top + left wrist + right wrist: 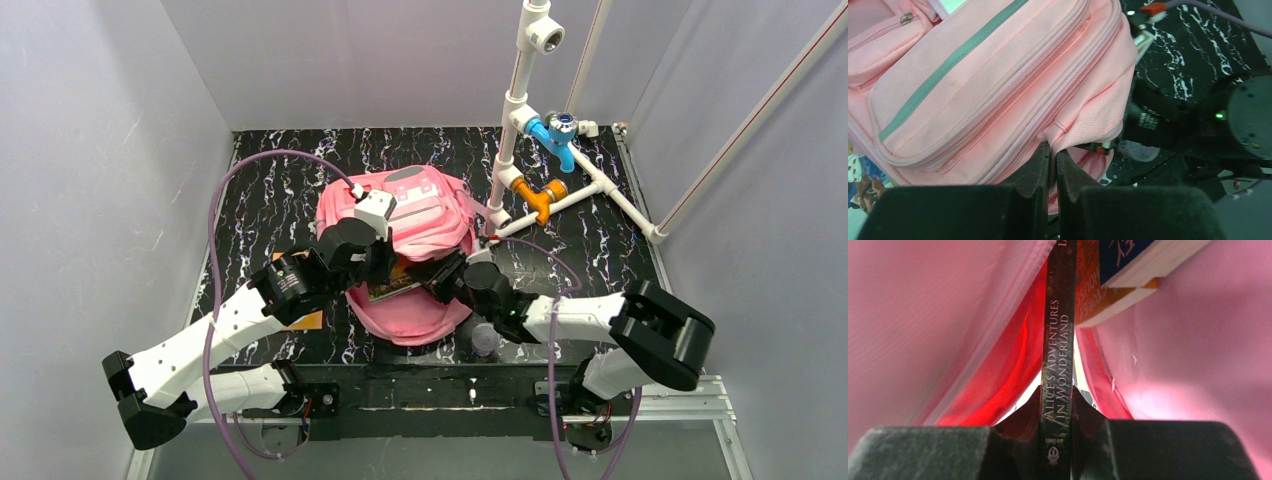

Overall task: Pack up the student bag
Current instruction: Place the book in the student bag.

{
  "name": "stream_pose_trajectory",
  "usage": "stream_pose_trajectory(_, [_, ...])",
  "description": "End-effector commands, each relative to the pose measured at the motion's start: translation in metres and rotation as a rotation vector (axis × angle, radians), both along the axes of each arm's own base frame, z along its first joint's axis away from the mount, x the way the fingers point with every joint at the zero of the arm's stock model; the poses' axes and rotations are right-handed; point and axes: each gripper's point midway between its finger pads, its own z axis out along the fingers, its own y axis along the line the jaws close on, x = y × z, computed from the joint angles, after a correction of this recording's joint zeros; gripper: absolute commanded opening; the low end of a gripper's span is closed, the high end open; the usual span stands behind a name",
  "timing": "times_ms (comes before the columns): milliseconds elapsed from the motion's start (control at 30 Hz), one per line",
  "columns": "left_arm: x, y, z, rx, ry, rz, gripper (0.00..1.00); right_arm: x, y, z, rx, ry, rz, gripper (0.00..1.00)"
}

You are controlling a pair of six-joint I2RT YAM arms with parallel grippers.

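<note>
From above, the pink student bag (420, 215) lies mid-counter (620, 250), its mouth toward 6 o'clock, facing the arm bases. The left fingers (383, 264) meet the mouth's rim at about 8 o'clock of the bag, and the right fingers (442, 277) reach in at about 5 o'clock. A white pipe frame (520, 120) stands at 2 o'clock.

In the left wrist view the bag (998, 85) fills everything from 9 to 1 o'clock. Its fabric edge runs down between the left fingers (1043, 162), which are pressed almost together, pinching it.

In the right wrist view the bag's pink walls (923, 315) surround the right fingers (1034, 410). These are clamped on the spine of an upright book (1058, 340). Two other books (1128, 270) lie at 1 o'clock, deeper in.
</note>
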Motion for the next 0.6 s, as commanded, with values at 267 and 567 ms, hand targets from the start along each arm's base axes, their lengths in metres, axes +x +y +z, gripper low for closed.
stream_pose_trajectory(267, [-0.017,-0.019,0.064,-0.147,-0.110,-0.177,0.00,-0.016,0.049,0.082,0.363,-0.113,0.201,0.01])
stream_pose_trajectory(567, [-0.025,-0.033,0.062,-0.169,-0.061,-0.240,0.00,-0.007,0.063,0.046,0.443,-0.029,0.182,0.01])
